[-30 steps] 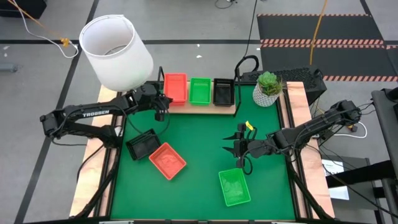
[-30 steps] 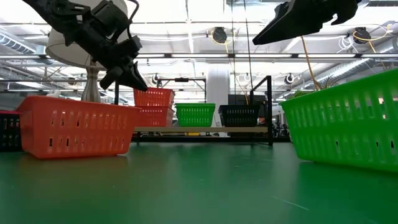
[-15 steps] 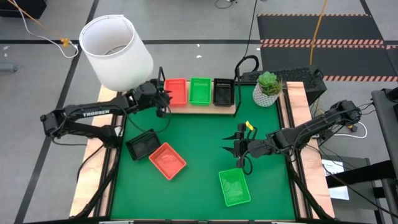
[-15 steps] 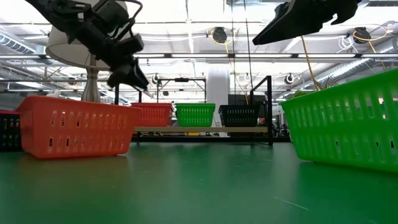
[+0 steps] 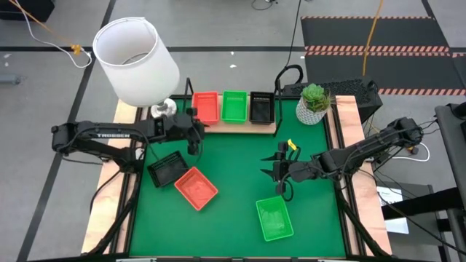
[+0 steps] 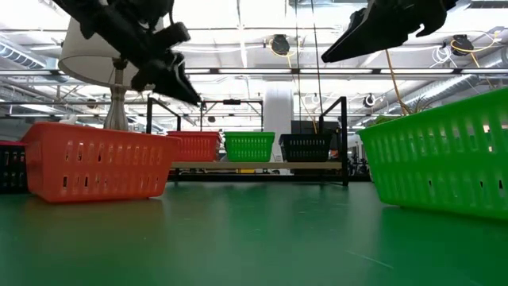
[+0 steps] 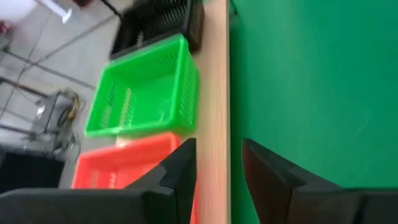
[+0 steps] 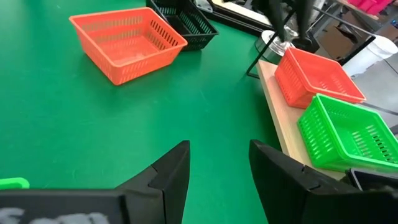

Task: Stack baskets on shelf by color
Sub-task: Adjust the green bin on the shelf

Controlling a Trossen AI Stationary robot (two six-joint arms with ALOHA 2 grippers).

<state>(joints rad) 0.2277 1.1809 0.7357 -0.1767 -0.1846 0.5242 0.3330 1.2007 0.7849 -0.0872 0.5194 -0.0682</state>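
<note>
My shelf (image 5: 231,126) stands at the far edge of the green mat (image 5: 240,167), carrying an orange-red stack (image 5: 206,106), a green stack (image 5: 234,105) and a black stack (image 5: 261,106) side by side. Loose on the mat lie a green basket (image 5: 274,219), an orange-red basket (image 5: 196,188) and a black basket (image 5: 167,168). My left pincer (image 5: 195,128) hangs just in front of the shelf by the orange-red stack, fingers apart and holding nothing; a second ago it was at that stack with a basket raised above it, and since then it has let go and backed off. My right pincer (image 5: 279,172) hovers over mid-mat, partly open and empty, unmoved.
</note>
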